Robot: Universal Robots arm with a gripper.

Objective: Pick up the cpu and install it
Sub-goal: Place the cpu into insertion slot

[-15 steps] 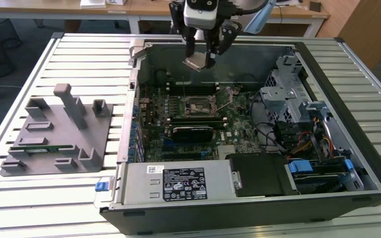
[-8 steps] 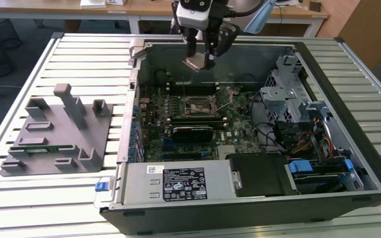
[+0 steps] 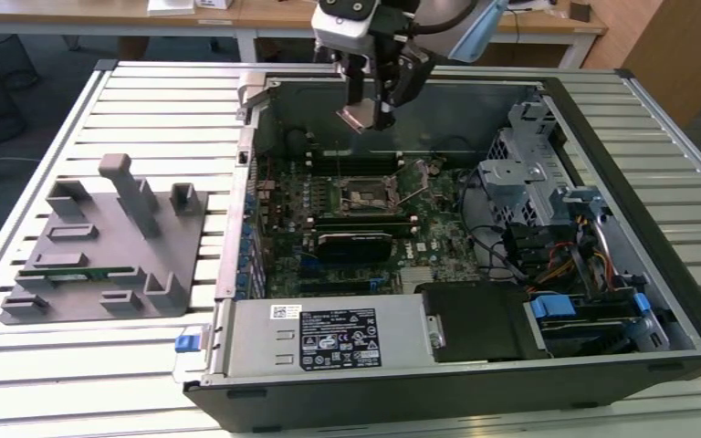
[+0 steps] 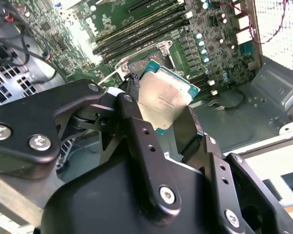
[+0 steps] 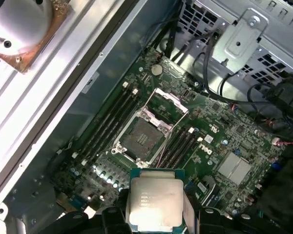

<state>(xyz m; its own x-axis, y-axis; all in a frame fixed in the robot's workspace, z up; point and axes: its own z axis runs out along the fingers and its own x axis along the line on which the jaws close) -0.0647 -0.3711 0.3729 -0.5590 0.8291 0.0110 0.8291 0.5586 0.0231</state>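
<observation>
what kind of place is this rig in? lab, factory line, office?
Probably a robotics lab bench, not a factory line: an opened computer case sits on a slatted metal table, a grey parts fixture beside it, wooden desks behind.

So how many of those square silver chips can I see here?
1. The cpu is gripped in the hand, hanging above the motherboard of the open computer. The socket on the board is empty. Others could be hidden inside.
</observation>
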